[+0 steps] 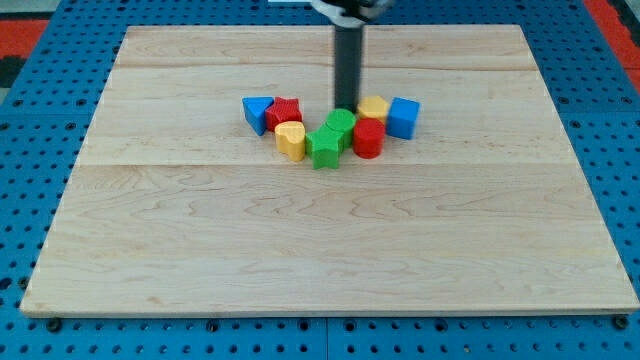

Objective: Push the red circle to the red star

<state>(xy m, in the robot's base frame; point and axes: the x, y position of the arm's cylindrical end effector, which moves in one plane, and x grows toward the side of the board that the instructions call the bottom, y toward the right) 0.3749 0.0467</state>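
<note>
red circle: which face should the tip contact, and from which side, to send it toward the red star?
No grip here, only a push. Contact the red circle on its view-right face and drive toward the view's left, where the red star sits. My tip is now just behind the green blocks, which lie between circle and star, so expect them to shift.

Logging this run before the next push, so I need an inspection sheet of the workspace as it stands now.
Surface: wooden board, blocks clustered near its top centre.
Job's things: red circle right of the green blocks; red star at left beside blue triangle.
Clutter: yellow heart, green star, green block, yellow block, blue cube.
Grippers: none; my tip behind the green block.
Cables: nothing seen.
Surroundings: blue pegboard.
</note>
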